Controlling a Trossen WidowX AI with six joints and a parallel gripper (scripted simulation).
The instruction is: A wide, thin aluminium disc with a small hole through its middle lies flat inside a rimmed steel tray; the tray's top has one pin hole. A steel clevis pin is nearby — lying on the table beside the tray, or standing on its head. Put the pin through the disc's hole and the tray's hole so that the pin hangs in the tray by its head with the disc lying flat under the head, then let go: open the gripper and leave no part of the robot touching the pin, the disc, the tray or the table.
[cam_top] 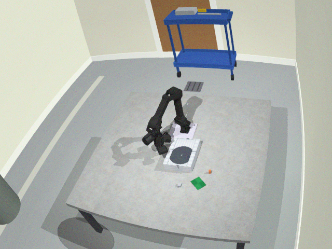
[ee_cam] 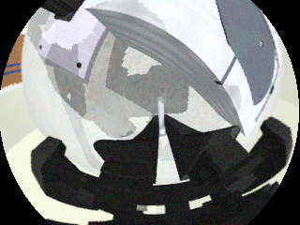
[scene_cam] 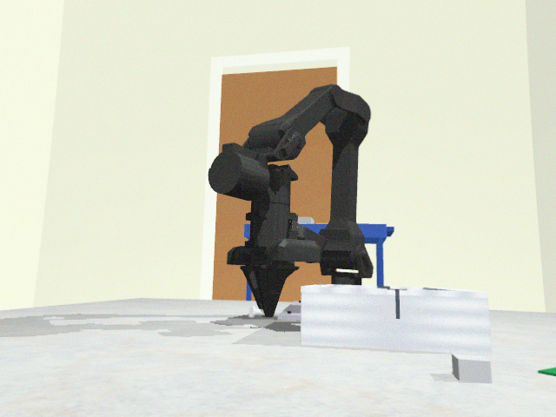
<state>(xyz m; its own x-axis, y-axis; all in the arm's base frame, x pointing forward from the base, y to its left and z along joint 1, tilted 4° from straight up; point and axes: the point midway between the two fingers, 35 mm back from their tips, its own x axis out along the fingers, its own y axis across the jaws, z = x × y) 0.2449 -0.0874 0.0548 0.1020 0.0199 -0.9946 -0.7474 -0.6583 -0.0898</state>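
The gripper (cam_top: 163, 152) (scene_cam: 268, 315) (ee_cam: 160, 118) is clamped on the pin (scene_cam: 254, 311) (ee_cam: 160, 108), fingertips low beside the tray (cam_top: 195, 151) (scene_cam: 350, 318) (ee_cam: 187, 61), near the tabletop (cam_top: 128, 182) (scene_cam: 179, 377) (ee_cam: 141, 63); contact with it can't be made out. The pin lies crosswise in the fingers, head out to one side. I take this as setting it down or re-angling it: ease down gently, keep the fingers off the tray's wall, and open only once the pin is supported, so it doesn't roll. It needs to end up head uppermost before going over the hole in the disc (cam_top: 178, 158) (ee_cam: 253, 56).

Counted: one pin, one tray, one disc flat in it, and, well apart from the gripper, one grey block (cam_top: 179, 185) (scene_cam: 473, 368), one orange piece (cam_top: 209, 171) and one green square (cam_top: 198, 183) (scene_cam: 547, 371).
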